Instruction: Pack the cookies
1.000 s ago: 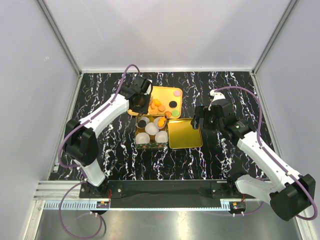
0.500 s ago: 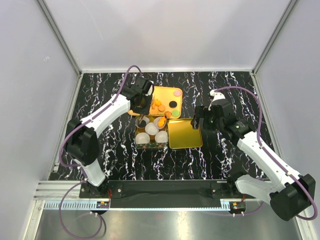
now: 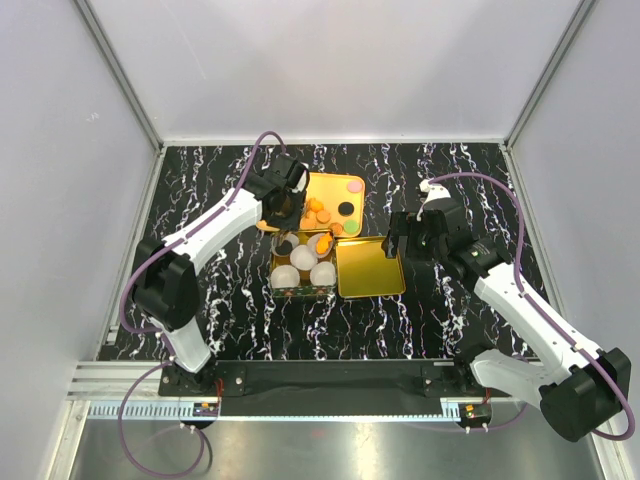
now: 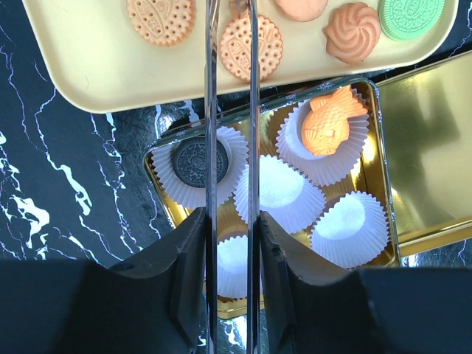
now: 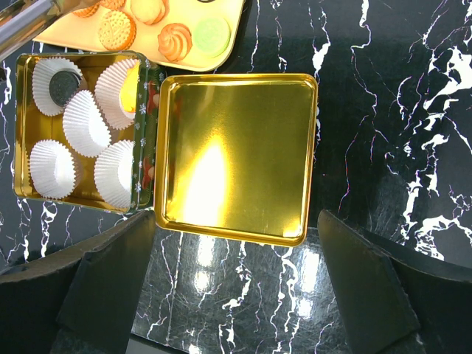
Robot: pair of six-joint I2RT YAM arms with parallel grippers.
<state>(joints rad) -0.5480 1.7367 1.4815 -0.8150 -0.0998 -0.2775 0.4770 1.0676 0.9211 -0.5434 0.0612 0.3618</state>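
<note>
Cookies lie on a yellow tray (image 4: 88, 66): two round orange ones (image 4: 161, 18), an orange swirl (image 4: 352, 31) and a green one (image 4: 411, 16). A gold tin (image 4: 383, 158) holds white paper cups; one holds a black cookie (image 4: 198, 161), another an orange fish-shaped cookie (image 4: 330, 122). My left gripper (image 4: 230, 221) is shut on metal tongs (image 4: 212, 110), whose blades reach over the tray beside a round orange cookie (image 4: 267, 48). My right gripper (image 5: 236, 295) hangs open above the table, at the back right corner of the tin's lid (image 5: 236, 158).
Three paper cups (image 4: 279, 190) in the tin are empty. The lid (image 3: 370, 267) lies open side up right of the tin (image 3: 275, 280), touching it. The tray (image 3: 345, 187) sits behind both. White walls and metal rails bound the black marbled table (image 3: 200, 180).
The left wrist has edged slightly to the right. The right arm has not moved.
</note>
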